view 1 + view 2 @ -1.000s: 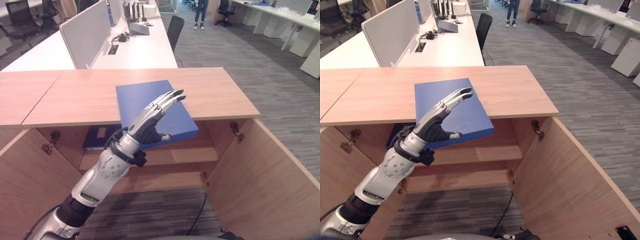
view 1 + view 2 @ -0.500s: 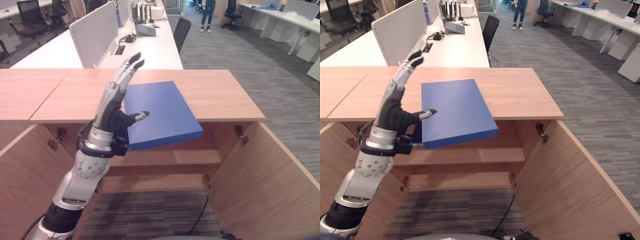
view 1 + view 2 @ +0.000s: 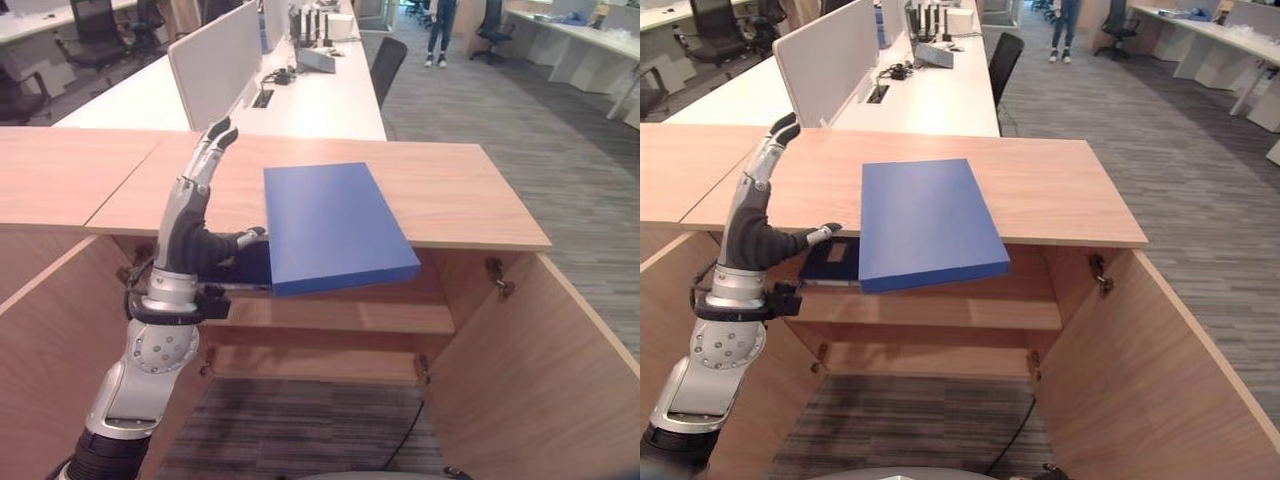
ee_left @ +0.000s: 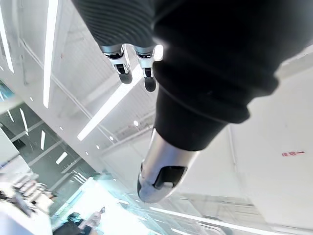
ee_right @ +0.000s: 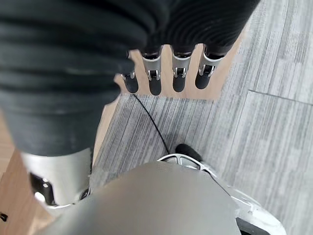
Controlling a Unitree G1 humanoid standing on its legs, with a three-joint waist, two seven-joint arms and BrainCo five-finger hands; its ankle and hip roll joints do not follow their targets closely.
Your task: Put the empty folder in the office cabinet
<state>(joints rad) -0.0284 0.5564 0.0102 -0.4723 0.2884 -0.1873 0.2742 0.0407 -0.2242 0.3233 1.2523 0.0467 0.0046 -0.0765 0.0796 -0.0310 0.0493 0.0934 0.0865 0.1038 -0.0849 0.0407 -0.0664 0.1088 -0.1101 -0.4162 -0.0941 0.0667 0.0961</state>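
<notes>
Blue folder point(image 3: 335, 228) lies on the cabinet top point(image 3: 470, 190), front edge overhanging the open cabinet. Left hand point(image 3: 195, 215) raised just beside its left edge, fingers straight, thumb toward it, holding nothing. Right hand point(image 5: 161, 73) hangs over the carpet, fingers relaxed, empty.

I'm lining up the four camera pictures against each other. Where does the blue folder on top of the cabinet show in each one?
Left eye view: blue folder near the middle, on the cabinet top, its near corner past the front edge.
Right eye view: folder left of middle, same pose.
Left wrist view: ceiling lights, no folder.
Right wrist view: carpet, no folder.
Shared landmark: the raised left hand beside the folder in both eye views.
</notes>
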